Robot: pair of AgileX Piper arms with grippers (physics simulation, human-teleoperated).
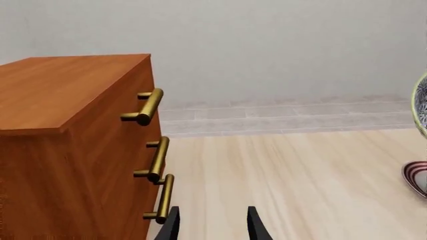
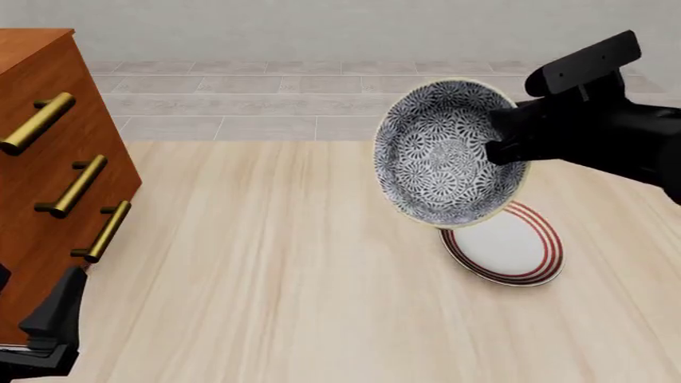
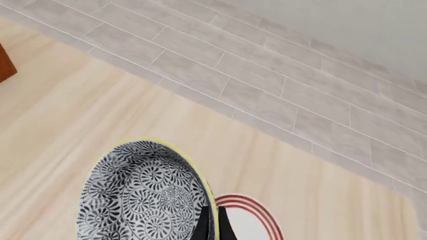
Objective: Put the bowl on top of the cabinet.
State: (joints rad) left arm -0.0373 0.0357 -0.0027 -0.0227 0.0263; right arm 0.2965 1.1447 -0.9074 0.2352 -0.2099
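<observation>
The black-and-white floral bowl hangs tilted on its side above the table, its inside facing the camera. My right gripper is shut on its right rim. In the right wrist view the bowl fills the lower frame, with the fingers pinching its yellow-green rim. The reddish-brown cabinet with three brass handles stands at the far left, well apart from the bowl. My left gripper is open, low beside the cabinet, with nothing between its fingers.
A flat white plate with red rings lies on the table right under the lifted bowl. Its edge and a sliver of the bowl show in the left wrist view. A tiled floor and grey wall lie beyond the table.
</observation>
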